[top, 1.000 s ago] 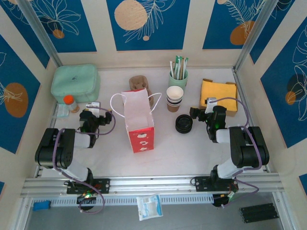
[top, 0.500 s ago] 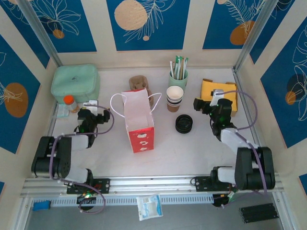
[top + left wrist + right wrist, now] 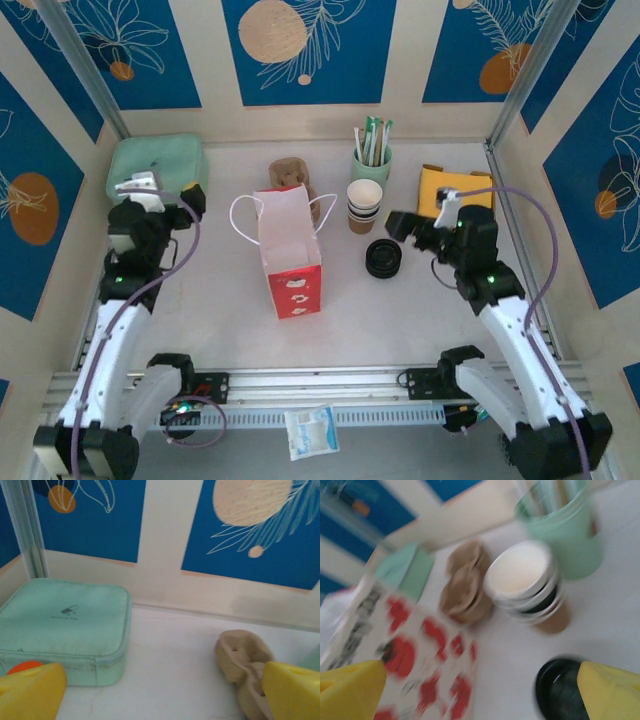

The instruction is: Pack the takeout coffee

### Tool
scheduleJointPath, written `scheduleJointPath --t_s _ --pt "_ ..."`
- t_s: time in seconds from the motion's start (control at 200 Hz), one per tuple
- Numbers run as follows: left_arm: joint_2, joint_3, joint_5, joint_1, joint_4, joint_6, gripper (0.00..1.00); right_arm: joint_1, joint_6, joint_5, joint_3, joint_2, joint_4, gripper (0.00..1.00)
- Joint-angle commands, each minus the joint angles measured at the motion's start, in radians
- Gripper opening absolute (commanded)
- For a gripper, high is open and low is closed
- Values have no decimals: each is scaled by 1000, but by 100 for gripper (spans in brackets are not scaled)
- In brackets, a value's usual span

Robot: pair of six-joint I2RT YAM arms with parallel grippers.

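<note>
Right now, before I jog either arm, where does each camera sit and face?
Top external: above, behind the robot, looking down on the table; left arm and right arm show, paper bag between.
Left wrist: on the left gripper, raised, facing the back wall past the mint case; yellow fingertips at bottom corners.
Right wrist: on the right gripper, blurred, facing leftward over the black lids toward the cup stack; yellow fingertips at bottom corners.
Shared: both wrist views catch the brown cardboard carrier.

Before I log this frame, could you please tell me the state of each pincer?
Left pincer: open, holding nothing.
Right pincer: open, holding nothing.
</note>
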State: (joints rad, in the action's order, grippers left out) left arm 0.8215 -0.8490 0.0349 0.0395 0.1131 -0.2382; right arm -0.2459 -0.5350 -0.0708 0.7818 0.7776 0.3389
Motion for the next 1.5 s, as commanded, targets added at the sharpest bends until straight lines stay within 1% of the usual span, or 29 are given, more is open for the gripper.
scheduleJointPath --t_s 0.0,0.1,0.185,0.27,0.39,0.555,0.64,0.715,0.835,1.025,1.285,1.44,1.495 --pt "-20 -138 -150 -1 334 -103 99 -114 -42 3 62 -86 278 96" --pt "0 -259 -300 0 440 -152 99 -220 -95 16 71 -124 369 92" --pt "22 -327 -402 6 475 -189 100 -301 -123 47 62 -137 429 90" --pt "56 -383 -459 31 505 -204 100 -383 -145 75 31 -138 450 88" --pt "100 -435 -422 106 564 -168 100 -493 -187 115 -31 -128 435 87" --pt "169 -468 -305 220 635 -116 99 -634 -237 180 -94 -82 369 87" --pt "208 -477 -256 271 666 -91 98 -687 -245 205 -113 -32 321 87" --pt "232 -475 -238 292 678 -85 96 -724 -246 220 -119 17 276 87" --pt "244 -467 -229 307 676 -88 95 -758 -244 244 -129 87 225 88" --pt "247 -469 -223 313 667 -93 94 -760 -229 243 -141 148 157 88" --pt "274 -473 -254 315 651 -108 80 -760 -217 241 -158 197 102 88" --pt "281 -473 -262 318 636 -112 79 -760 -218 249 -164 208 89 89" --pt "284 -473 -263 318 633 -113 76 -760 -217 250 -163 213 85 89"
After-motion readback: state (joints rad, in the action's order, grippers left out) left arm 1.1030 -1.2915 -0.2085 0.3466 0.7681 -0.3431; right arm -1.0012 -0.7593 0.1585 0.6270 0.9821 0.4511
